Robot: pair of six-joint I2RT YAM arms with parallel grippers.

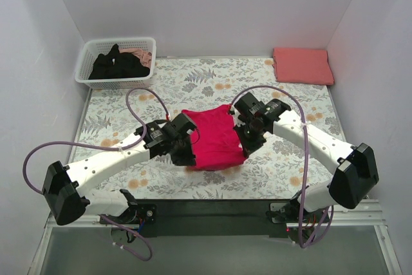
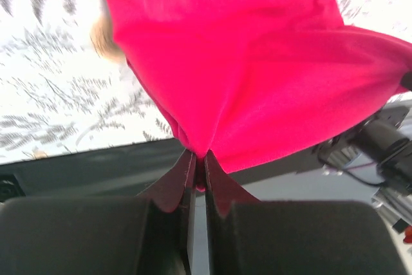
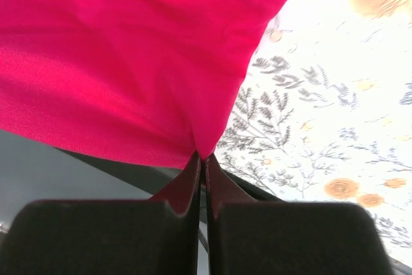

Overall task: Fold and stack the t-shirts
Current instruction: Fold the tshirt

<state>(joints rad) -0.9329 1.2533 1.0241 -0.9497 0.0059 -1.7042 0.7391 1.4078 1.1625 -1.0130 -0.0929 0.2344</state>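
Observation:
The crimson-magenta t-shirt point(image 1: 215, 138) hangs stretched between my two grippers above the middle of the floral cloth. My left gripper point(image 1: 185, 148) is shut on its left edge; the pinched fabric point(image 2: 257, 75) shows in the left wrist view. My right gripper point(image 1: 248, 141) is shut on its right edge, also seen in the right wrist view point(image 3: 129, 62). The salmon-pink t-shirt point(image 1: 302, 66) lies folded at the far right corner. The black t-shirt point(image 1: 119, 66) sits crumpled in the white basket point(image 1: 87, 56).
The floral-print cloth point(image 1: 193, 82) covers the table. The white lattice basket stands at the far left corner. White walls close in the left, back and right sides. The dark near table edge point(image 1: 212, 207) carries both arm bases.

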